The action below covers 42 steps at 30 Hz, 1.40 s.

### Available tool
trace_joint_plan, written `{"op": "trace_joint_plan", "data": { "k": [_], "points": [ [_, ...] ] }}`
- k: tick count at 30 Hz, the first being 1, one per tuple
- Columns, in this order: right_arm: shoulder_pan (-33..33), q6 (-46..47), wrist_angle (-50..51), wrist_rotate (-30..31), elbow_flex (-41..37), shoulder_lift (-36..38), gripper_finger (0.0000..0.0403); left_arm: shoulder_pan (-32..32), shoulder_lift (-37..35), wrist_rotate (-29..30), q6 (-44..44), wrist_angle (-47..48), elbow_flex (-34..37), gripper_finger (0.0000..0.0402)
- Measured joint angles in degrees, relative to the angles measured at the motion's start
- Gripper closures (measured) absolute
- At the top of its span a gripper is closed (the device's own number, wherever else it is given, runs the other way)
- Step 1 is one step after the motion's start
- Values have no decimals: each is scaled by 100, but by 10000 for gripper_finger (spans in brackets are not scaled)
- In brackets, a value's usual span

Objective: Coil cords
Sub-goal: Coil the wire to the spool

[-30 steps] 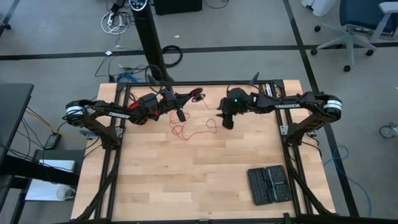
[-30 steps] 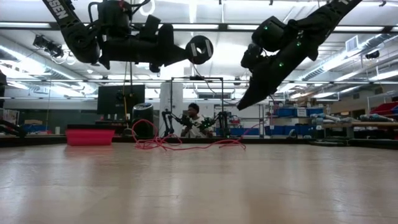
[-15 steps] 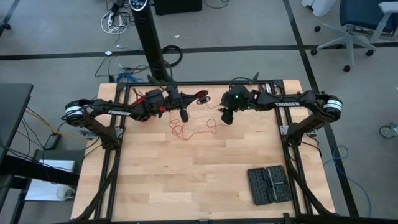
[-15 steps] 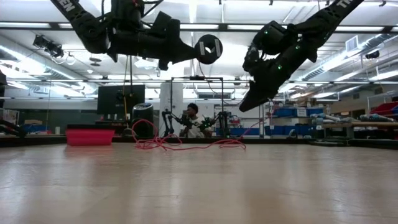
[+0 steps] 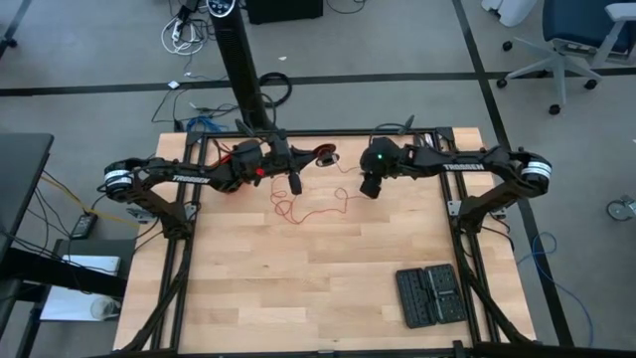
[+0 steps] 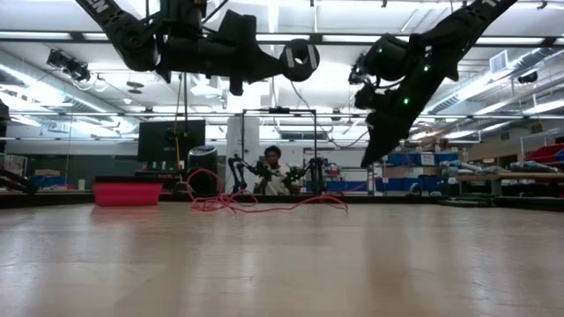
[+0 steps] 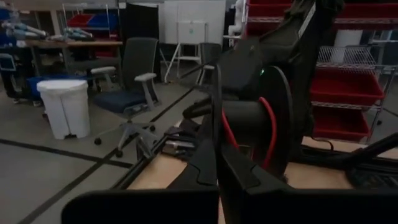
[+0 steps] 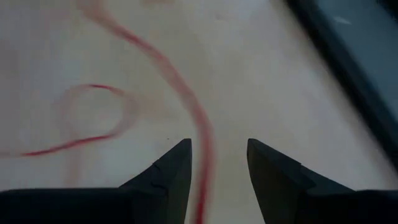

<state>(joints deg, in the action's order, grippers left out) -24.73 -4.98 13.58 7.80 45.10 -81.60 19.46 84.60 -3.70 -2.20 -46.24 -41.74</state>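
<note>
Red cord (image 5: 308,209) lies in loose loops on the wooden desk (image 5: 318,278), far half, roughly centre, between the two arms. One strand runs up off the desk toward a small black spool (image 5: 325,155) at the tip of the left gripper (image 5: 316,156). Low view: cord (image 6: 264,202) shows as a flat red tangle on the far part of the desk; spool (image 6: 300,60) hangs well above it.

Left gripper: up in the air over the far edge of the desk, lying about level, pointing toward the right arm. Jaws fully closed, clamped on the spool. Left wrist view: spool (image 7: 261,124) sits just past the closed fingers (image 7: 211,168), a few turns of red cord (image 7: 268,134) wound on its hub.

Right gripper (image 5: 368,187): also raised, near the far edge, right of the spool, tip pointing down at the desk. Jaws partly open, nothing between them. Right wrist view: both fingertips (image 8: 168,171) apart w/ bare desk below; a red strand (image 8: 186,112) passes under the gap, blurred, not touched.

Other: black two-part tray (image 5: 428,294) on near right of desk, well apart from cord. Red bin (image 6: 129,193) at far left in low view. A person (image 6: 271,172) sits in the room beyond the desk.
</note>
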Motion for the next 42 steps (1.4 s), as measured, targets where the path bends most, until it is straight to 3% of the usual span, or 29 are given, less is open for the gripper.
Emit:
{"op": "trace_joint_plan", "data": {
  "k": [6,7,10,11,12,16,20,23,27,33,38,42],
  "points": [
    [-14,-348,-6,-2493,2,264,251,-11,0,-82,-133,145,0,402],
    [-5,-339,-42,-2395,2,266,251,-11,0,-145,-206,119,0,402],
    [57,55,-50,-805,40,260,251,-11,-36,-314,-280,71,0,402],
    [79,54,39,-684,44,260,251,-11,-44,-326,-276,65,0,402],
    [109,-52,141,-853,42,258,251,-13,-48,-330,-275,52,0,402],
    [108,402,115,-2507,109,247,251,-5,-48,-328,-219,103,2,402],
    [-38,1819,147,-2126,362,254,252,4,-48,-297,83,140,2,402],
    [-31,1691,148,-3230,365,269,251,4,-48,-128,290,123,2,402],
    [-61,2470,-596,-3830,367,327,250,2,-48,117,516,214,2,402],
    [-55,3374,-1072,-2829,374,337,252,4,-48,173,501,232,2,402],
    [-40,2041,-902,-2781,367,339,252,-83,-48,162,235,229,2,402],
    [191,1273,-862,-2200,199,339,252,-163,-50,151,184,227,2,402]
  ]
}}
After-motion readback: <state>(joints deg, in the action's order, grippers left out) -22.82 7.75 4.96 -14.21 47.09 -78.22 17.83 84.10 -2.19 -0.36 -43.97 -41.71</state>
